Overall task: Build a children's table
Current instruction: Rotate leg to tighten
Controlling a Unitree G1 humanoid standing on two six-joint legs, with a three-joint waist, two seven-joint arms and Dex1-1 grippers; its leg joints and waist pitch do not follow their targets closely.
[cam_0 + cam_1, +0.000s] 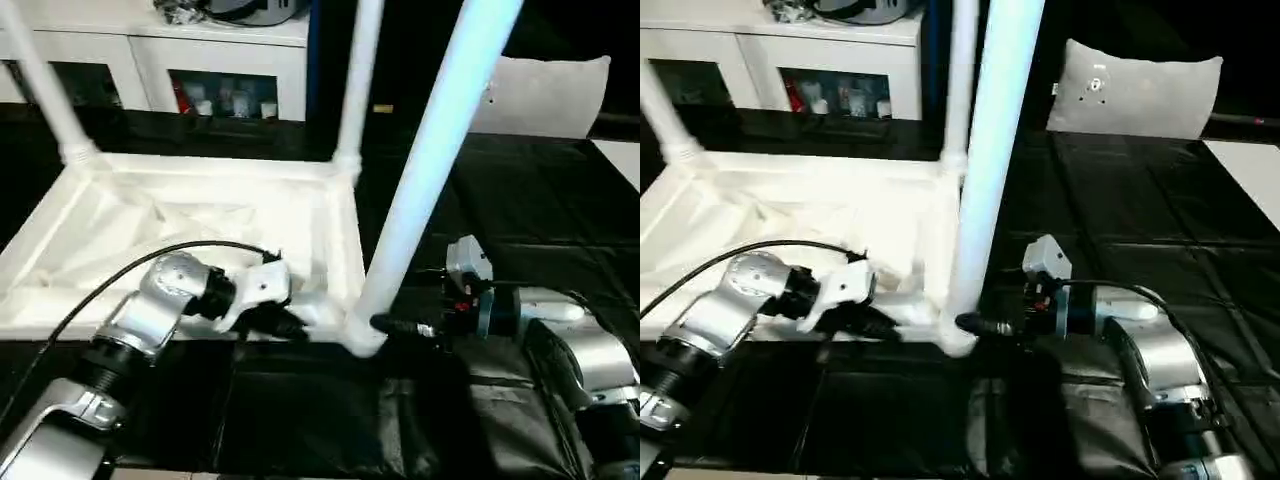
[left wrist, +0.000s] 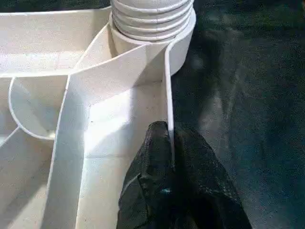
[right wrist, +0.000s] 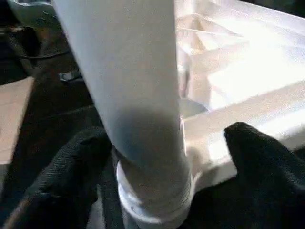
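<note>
The children's table lies upside down on the black cloth, its white tabletop [image 1: 200, 225] showing its ribbed underside. Three legs stand in corner sockets: one far left [image 1: 45, 80], one far right [image 1: 358, 80], and a near right leg [image 1: 430, 160] that leans slightly. My left gripper [image 1: 290, 322] is shut on the tabletop's thin near rim [image 2: 167, 86], just beside the near right socket [image 2: 157, 28]. My right gripper [image 1: 385, 325] is open around the base of the near right leg [image 3: 138, 95]. One finger [image 3: 76, 162] is against the leg and the other [image 3: 257, 152] stands apart from it.
A grey-white pillow-like bag [image 1: 545, 95] lies at the back right. A white cabinet [image 1: 200, 60] runs along the back. A flat white board [image 1: 625, 160] shows at the right edge. A black cable [image 1: 130, 270] arcs over my left forearm.
</note>
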